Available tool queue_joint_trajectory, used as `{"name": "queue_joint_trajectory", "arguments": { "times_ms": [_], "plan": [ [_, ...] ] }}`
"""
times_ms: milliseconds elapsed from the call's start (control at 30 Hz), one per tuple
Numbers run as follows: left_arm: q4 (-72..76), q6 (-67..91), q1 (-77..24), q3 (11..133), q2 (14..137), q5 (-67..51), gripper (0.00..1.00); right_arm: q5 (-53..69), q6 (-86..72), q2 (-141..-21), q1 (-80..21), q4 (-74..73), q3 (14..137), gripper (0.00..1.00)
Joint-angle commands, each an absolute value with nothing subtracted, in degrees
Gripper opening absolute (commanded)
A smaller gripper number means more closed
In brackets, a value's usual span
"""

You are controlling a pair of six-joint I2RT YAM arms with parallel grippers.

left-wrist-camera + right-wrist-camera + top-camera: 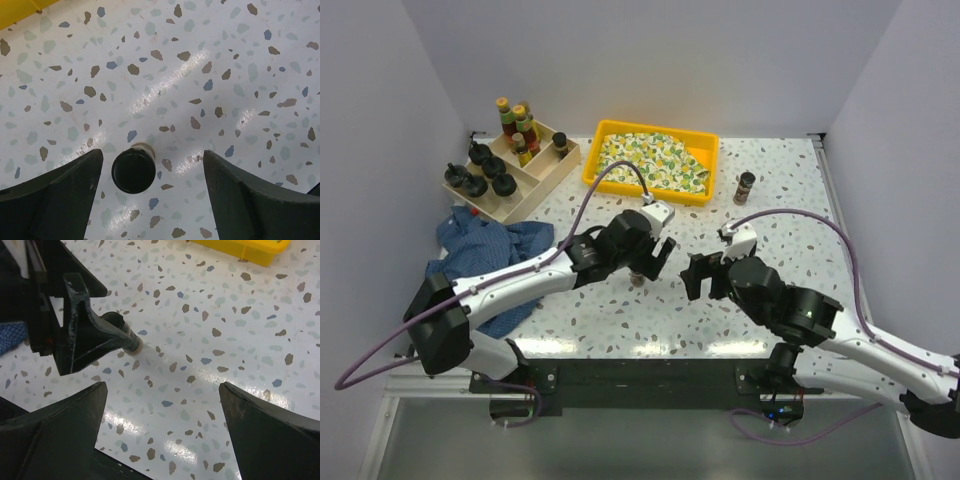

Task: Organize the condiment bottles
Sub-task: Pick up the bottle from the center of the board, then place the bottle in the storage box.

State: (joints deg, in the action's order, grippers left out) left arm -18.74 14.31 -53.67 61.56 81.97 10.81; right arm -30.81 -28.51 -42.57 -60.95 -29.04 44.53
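Note:
A small brown spice jar with a black cap (133, 171) stands upright on the speckled table, between the fingers of my left gripper (152, 162). The gripper is open; the jar sits nearer the left finger, with a gap on both sides. From above, the jar (637, 279) peeks out under the left gripper (642, 267). My right gripper (692, 278) is open and empty just right of it. In the right wrist view the right gripper (162, 390) faces the jar (131, 342). Another spice jar (745, 187) stands near the yellow tray.
A pale wooden divided box (546, 178) at the back left holds several black-capped squat bottles (480, 175) and slim sauce bottles (518, 125). A yellow tray (602, 152) with patterned cloth is at the back. A blue cloth (490, 250) lies under the left arm.

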Motion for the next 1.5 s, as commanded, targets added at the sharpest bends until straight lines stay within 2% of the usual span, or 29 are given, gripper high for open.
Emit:
{"name": "queue_joint_trajectory", "arguments": {
  "times_ms": [0,267,300,400,600,733,800,833,933,967,1133,1300,1467],
  "plan": [
    [-21.44,16.61,-53.96,64.33,85.16,13.62,0.85,-34.19,-29.36,-39.65,-60.82,-29.96,43.51,0.99],
    [-21.36,19.07,-54.23,63.9,88.67,14.68,0.76,-36.12,-29.62,-37.09,-60.73,-32.17,43.42,0.99],
    [-21.1,19.16,-54.32,63.81,88.94,14.33,0.71,-36.12,-29.62,-36.74,-60.73,-32.17,43.42,0.99],
    [-21.44,19.95,-54.23,63.81,90.35,14.24,0.63,-36.74,-29.53,-35.77,-60.73,-32.34,43.15,0.99],
    [-23.2,21.88,-54.32,63.98,91.41,16.17,0.58,-36.83,-29.71,-35.24,-60.82,-32.43,43.15,0.99],
    [-23.29,21.88,-54.23,64.34,91.06,17.75,0.33,-37.09,-29.45,-34.98,-60.73,-32.17,43.07,0.99],
    [-23.55,21.97,-54.32,64.86,90.27,18.72,0.26,-37.18,-29.36,-34.89,-60.73,-32.34,43.15,0.98],
    [-24.25,21.97,-54.32,65.21,89.83,19.85,0.17,-37.18,-29.36,-34.81,-60.82,-32.43,43.15,0.99],
    [-26.62,21.54,-54.14,67.4,89.12,22.84,0.07,-36.91,-29.36,-34.54,-60.73,-32.52,43.24,0.99],
    [-27.33,20.92,-53.79,68.2,88.95,23.81,0.0,-36.74,-29.53,-34.45,-60.73,-32.43,43.24,0.99],
    [-29.62,18.2,-47.92,74.52,86.76,23.83,0.0,-36.21,-29.36,-34.19,-60.73,-31.99,43.15,0.99],
    [-27.95,13.98,-35.7,80.85,85.87,21.8,0.0,-35.69,-29.62,-34.01,-60.73,-32.17,43.24,0.99],
    [-27.25,10.2,-21.83,90.93,92.01,17.41,0.0,-35.33,-30.14,-33.22,-60.73,-32.78,43.07,0.99]
  ]
}}
